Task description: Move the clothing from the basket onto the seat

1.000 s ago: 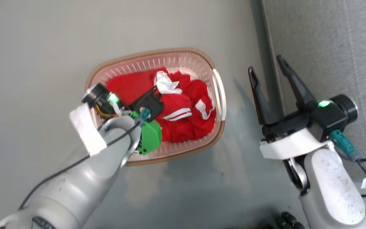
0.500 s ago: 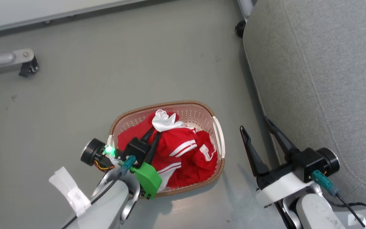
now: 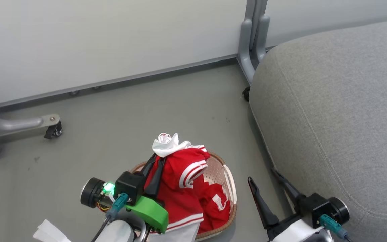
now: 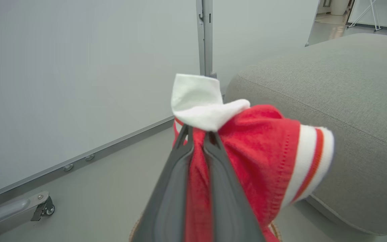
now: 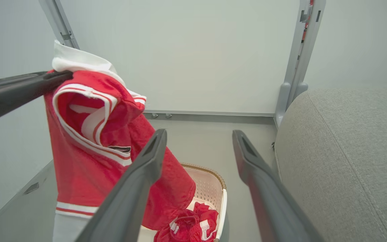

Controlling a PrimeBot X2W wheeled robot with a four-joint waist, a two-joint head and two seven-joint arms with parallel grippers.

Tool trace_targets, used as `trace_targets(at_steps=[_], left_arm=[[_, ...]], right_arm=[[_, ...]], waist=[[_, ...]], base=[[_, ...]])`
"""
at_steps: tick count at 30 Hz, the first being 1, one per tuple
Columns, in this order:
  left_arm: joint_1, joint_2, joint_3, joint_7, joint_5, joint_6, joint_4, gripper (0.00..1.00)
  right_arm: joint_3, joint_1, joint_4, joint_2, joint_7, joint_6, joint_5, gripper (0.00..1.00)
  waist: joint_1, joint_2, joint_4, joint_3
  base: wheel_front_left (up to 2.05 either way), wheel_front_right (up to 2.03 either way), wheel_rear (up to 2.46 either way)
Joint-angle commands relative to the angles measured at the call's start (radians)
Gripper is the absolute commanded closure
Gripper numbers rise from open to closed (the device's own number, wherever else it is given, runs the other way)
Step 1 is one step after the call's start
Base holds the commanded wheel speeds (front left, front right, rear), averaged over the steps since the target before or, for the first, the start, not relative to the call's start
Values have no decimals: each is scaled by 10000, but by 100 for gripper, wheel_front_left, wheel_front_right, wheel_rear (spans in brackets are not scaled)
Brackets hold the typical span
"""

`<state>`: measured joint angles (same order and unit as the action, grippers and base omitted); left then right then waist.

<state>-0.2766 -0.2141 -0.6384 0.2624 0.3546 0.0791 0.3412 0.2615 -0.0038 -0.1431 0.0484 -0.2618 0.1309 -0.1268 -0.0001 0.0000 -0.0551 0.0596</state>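
My left gripper [image 3: 156, 160] [image 4: 196, 134] is shut on the red top [image 3: 180, 188] [image 4: 264, 161] [image 5: 89, 144], pinching it just below a white panel. The top hangs free above the basket [image 3: 230, 188] [image 5: 213, 188], its striped trim showing. Red shorts [image 3: 215, 205] [image 5: 190, 225] lie crumpled in the basket's bottom. To the right, my right gripper [image 3: 264, 176] [image 5: 198, 134] stands open and holds nothing, between the basket and the grey seat [image 3: 341, 117] [image 4: 331, 94] [image 5: 348, 161].
A pale wall panel [image 3: 96, 40] runs along the back, with a grey post [image 3: 252, 40] at the seat's corner. A grey frame leg with a caster [image 3: 50, 129] sits on the floor at the left.
The left gripper has lifted the red top up out of the basket, leaving the shorts inside. The head camera has risen and tilted up, so the wall now shows.
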Motion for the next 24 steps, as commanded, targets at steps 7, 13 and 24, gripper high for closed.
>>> trace_targets(at_steps=[7, 13, 24], left_arm=[[580, 472, 803, 36, -30, -284, -756, 100], [73, 766, 783, 36, -354, -695, -1160, 100], [-621, 1211, 223, 1, -567, -1082, -1999, 100]], right_arm=[[872, 125, -236, 36, -48, -3, -247, 0], [1944, -326, -73, 271, -48, -6, -709, 0], [2561, -1338, -1129, 440, -48, -6, -1064, 0]], waist=[[1, 0, -72, -730], [1, 0, 44, -610], [1, 0, 159, -413]], base=[[0, 0, 0], [0, 0, 0], [0, 0, 0]])
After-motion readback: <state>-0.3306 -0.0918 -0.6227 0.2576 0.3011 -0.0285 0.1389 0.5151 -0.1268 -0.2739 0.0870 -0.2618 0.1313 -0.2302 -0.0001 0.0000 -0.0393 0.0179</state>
